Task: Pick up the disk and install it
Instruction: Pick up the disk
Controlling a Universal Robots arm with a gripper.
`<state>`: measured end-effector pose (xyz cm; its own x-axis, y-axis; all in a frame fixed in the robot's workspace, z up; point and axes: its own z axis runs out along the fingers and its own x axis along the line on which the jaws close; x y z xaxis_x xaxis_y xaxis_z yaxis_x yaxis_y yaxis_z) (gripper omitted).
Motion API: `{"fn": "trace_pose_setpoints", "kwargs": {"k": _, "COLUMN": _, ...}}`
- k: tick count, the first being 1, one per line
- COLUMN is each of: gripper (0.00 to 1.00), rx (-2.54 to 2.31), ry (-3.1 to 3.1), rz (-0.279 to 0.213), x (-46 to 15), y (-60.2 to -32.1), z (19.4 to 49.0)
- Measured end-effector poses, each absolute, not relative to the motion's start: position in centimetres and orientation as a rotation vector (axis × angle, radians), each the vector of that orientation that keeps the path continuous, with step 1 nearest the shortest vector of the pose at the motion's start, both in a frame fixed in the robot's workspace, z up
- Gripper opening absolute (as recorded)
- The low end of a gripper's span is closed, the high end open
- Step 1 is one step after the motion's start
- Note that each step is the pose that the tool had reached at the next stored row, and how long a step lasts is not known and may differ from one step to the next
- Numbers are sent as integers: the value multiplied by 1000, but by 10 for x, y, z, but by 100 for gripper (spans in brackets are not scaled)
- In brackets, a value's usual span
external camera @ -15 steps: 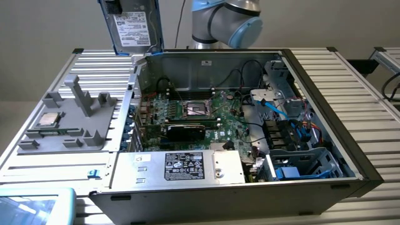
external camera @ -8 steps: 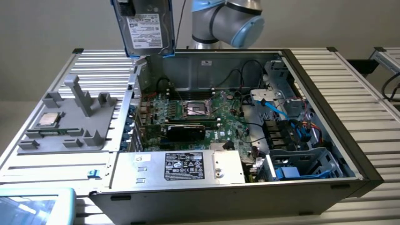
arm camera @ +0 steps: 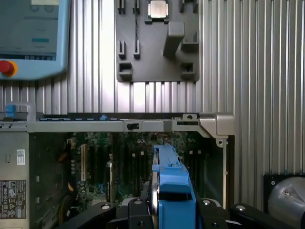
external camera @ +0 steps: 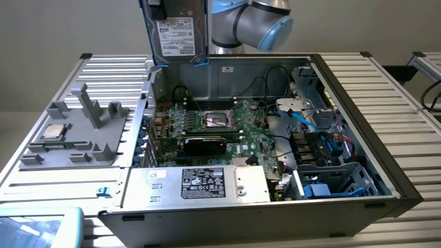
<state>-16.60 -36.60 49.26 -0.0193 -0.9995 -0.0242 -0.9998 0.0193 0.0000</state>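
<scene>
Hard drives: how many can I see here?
1: the disk, held upright by the arm above the open case. The blue bay may hide another.

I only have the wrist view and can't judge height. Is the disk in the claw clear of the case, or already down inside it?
Observer: Clear. The disk hangs upright, high above the open case, near its far corner on the exterior view's left.
Operator: Which face is turned to the exterior camera?
Observer: The flat metal face with the white printed label.
Operator: Can you see a drive bay anywhere?
Observer: Yes, a grey metal bay with blue parts inside sits in the case's near corner on the exterior view's right, diagonally across from the disk.
</scene>
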Motion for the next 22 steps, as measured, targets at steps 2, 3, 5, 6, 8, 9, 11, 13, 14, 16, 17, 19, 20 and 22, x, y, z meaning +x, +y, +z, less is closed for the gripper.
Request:
{"fn": "trace_pose_setpoints", "kwargs": {"k": 2, "gripper": 37, "rx": -2188, "ry": 2230, "rz": 27, "x": -158, "y": -369, "z": 493}}
{"fn": "trace_pose_setpoints", "kwargs": {"k": 3, "gripper": 37, "rx": -2188, "ry": 2231, "rz": 27, "x": -154, "y": -371, "z": 493}}
{"fn": "trace_pose_setpoints", "kwargs": {"k": 5, "gripper": 37, "rx": -2188, "ry": 2231, "rz": 27, "x": -146, "y": -374, "z": 494}}
{"fn": "trace_pose_setpoints", "kwargs": {"k": 6, "gripper": 37, "rx": -2188, "ry": 2231, "rz": 27, "x": -142, "y": -376, "z": 494}}
{"fn": "trace_pose_setpoints", "kwargs": {"k": 8, "gripper": 37, "rx": -2188, "ry": 2230, "rz": 27, "x": -134, "y": -379, "z": 494}}
{"fn": "trace_pose_setpoints", "kwargs": {"k": 9, "gripper": 37, "rx": -2188, "ry": 2231, "rz": 27, "x": -130, "y": -381, "z": 495}}
{"fn": "trace_pose_setpoints", "kwargs": {"k": 11, "gripper": 37, "rx": -2188, "ry": 2231, "rz": 27, "x": -122, "y": -384, "z": 495}}
{"fn": "trace_pose_setpoints", "kwargs": {"k": 13, "gripper": 37, "rx": -2188, "ry": 2231, "rz": 27, "x": -114, "y": -387, "z": 495}}
{"fn": "trace_pose_setpoints", "kwargs": {"k": 14, "gripper": 37, "rx": -2188, "ry": 2231, "rz": 27, "x": -111, "y": -387, "z": 495}}
{"fn": "trace_pose_setpoints", "kwargs": {"k": 16, "gripper": 37, "rx": -2188, "ry": 2231, "rz": 27, "x": -110, "y": -388, "z": 495}}
{"fn": "trace_pose_setpoints", "kwargs": {"k": 17, "gripper": 37, "rx": -2188, "ry": 2231, "rz": 27, "x": -110, "y": -388, "z": 495}}
{"fn": "trace_pose_setpoints", "kwargs": {"k": 19, "gripper": 37, "rx": -2188, "ry": 2231, "rz": 27, "x": -110, "y": -388, "z": 495}}
{"fn": "trace_pose_setpoints", "kwargs": {"k": 20, "gripper": 37, "rx": -2188, "ry": 2231, "rz": 27, "x": -110, "y": -388, "z": 495}}
{"fn": "trace_pose_setpoints", "kwargs": {"k": 22, "gripper": 37, "rx": -2188, "ry": 2230, "rz": 27, "x": -109, "y": -388, "z": 495}}
